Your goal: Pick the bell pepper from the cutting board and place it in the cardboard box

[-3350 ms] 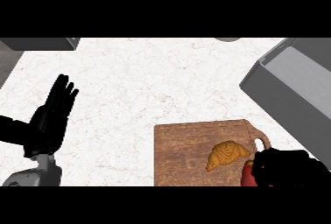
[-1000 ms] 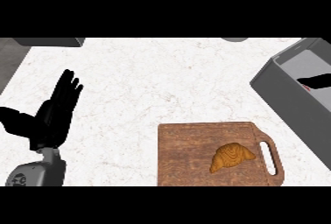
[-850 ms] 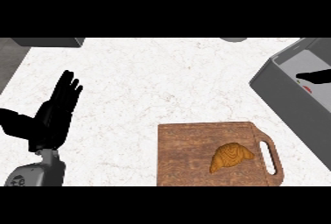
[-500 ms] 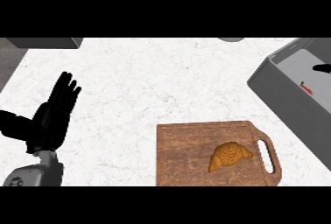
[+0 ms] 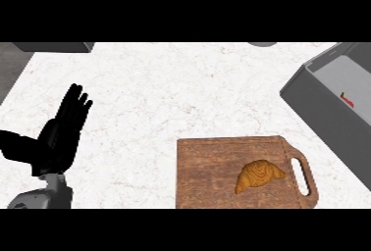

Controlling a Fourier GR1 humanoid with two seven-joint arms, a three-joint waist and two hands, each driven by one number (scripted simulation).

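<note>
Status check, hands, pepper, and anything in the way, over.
Left hand open, resting at left edge; right hand out of view. Pepper a red sliver inside the grey box. Croissant alone on cutting board. Nothing blocking.

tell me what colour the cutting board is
Brown, with a wood grain pattern: the cutting board shows best in the head view, its only view.

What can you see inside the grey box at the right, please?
Inside the grey box, a small red sliver shows at the view's right edge, probably the bell pepper. The rest of the interior runs out of view.
</note>
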